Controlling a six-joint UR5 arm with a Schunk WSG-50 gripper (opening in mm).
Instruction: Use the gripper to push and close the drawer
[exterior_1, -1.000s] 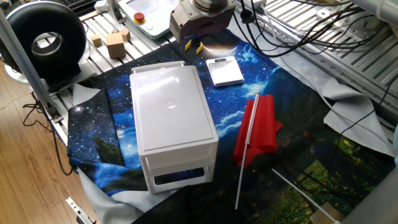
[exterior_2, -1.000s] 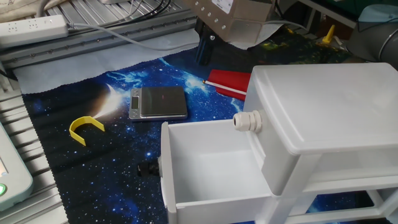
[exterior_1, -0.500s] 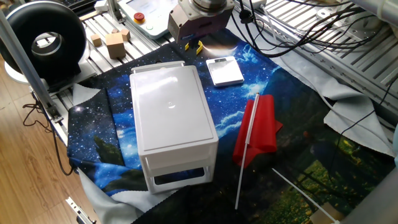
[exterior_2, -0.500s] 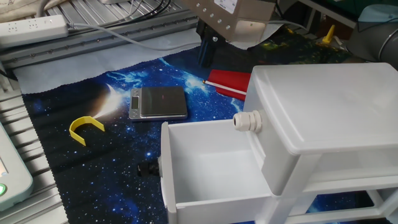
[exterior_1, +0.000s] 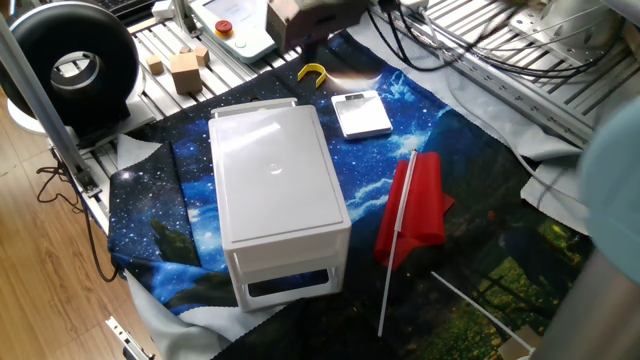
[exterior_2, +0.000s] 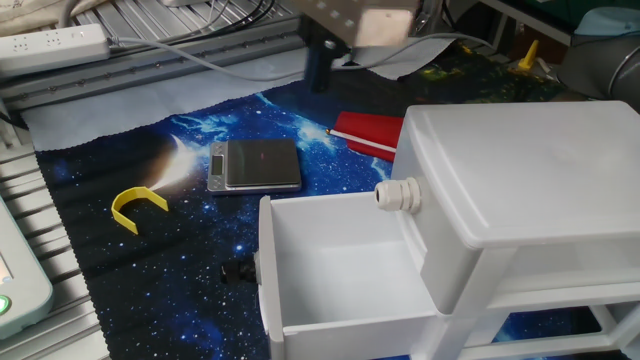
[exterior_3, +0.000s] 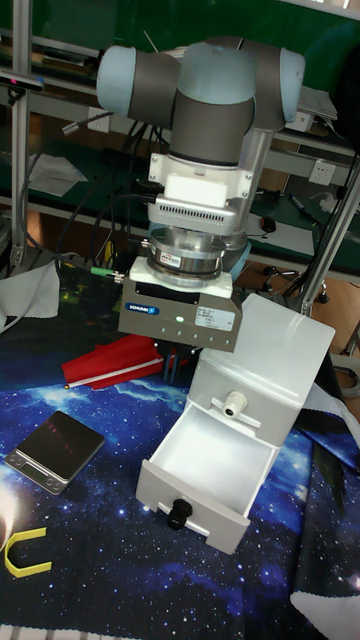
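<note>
The white cabinet (exterior_1: 275, 190) sits on the starry cloth. Its lower drawer (exterior_2: 335, 270) is pulled well out, empty, with a black knob (exterior_3: 178, 513) on its front. In the tall fixed view the gripper (exterior_3: 173, 368) hangs beside the cabinet (exterior_3: 270, 365), behind the open drawer (exterior_3: 205, 465) and above the red cloth, touching neither. Its short black fingertips (exterior_2: 320, 70) look pressed together with nothing between them. It is motion-blurred at the top edge of both fixed views, as seen on the gripper (exterior_1: 303, 20).
A small flat scale (exterior_2: 255, 165) and a yellow curved clip (exterior_2: 138, 208) lie on the cloth beyond the drawer. A red folded cloth with a white stick (exterior_1: 415, 210) lies beside the cabinet. Wooden blocks (exterior_1: 185, 70) and cables sit on the metal frame.
The gripper has lifted and shifted left, away from the red cloth, and is now blurred. A blurred part of the arm has come in at the right. The drawer stays open.
</note>
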